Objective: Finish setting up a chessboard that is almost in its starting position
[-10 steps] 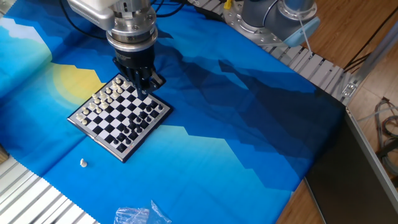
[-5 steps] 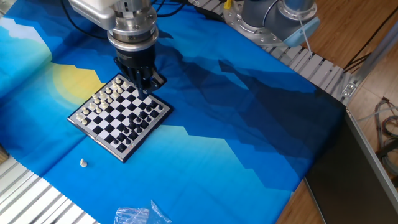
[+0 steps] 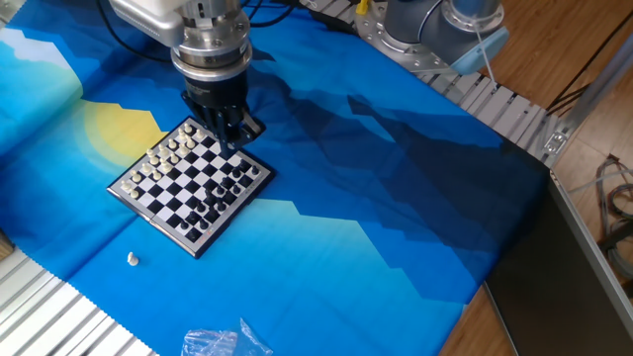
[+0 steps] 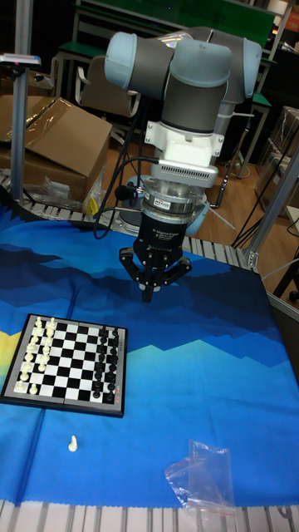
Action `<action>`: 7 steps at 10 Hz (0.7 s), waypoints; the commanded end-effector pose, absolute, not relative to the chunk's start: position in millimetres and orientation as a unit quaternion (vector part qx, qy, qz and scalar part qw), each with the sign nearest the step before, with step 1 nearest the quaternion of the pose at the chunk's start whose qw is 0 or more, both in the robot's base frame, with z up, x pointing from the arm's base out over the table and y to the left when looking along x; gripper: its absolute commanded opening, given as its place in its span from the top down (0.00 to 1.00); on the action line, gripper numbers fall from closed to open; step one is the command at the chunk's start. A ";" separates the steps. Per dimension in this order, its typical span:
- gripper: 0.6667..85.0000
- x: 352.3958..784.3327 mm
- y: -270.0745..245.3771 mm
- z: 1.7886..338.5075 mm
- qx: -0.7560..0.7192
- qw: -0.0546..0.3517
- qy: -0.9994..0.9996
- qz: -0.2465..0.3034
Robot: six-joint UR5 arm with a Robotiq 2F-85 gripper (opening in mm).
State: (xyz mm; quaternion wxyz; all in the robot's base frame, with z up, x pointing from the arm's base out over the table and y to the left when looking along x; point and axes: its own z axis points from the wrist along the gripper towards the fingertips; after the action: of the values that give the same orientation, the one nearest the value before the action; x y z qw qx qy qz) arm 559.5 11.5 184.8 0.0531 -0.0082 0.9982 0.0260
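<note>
The small black-and-white chequered chessboard (image 4: 66, 364) lies on the blue cloth (image 3: 376, 218) with nearly all pieces in their rows, but one cream piece (image 4: 73, 444) stands off the board near its front edge, so I judge this one is left. The gripper (image 4: 154, 287) hangs vertically above the cloth just past the board's black-piece side, with the fingers nearly together and seemingly holding nothing.

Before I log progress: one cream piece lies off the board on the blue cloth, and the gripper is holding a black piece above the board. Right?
Not quite. The tall fixed view shows the gripper with its fingers together and nothing between them. The cream piece does lie off the chessboard on the blue cloth.
</note>
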 end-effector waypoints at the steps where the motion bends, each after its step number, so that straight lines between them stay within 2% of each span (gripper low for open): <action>1: 1.00 560.7 13.0 186.5 -0.003 0.056 0.998 0.031; 7: 1.00 561.0 17.4 181.0 0.006 0.066 0.997 0.049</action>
State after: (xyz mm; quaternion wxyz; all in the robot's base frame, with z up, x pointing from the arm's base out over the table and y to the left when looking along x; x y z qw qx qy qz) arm 559.4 12.7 181.2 0.0601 -0.0004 0.9976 0.0351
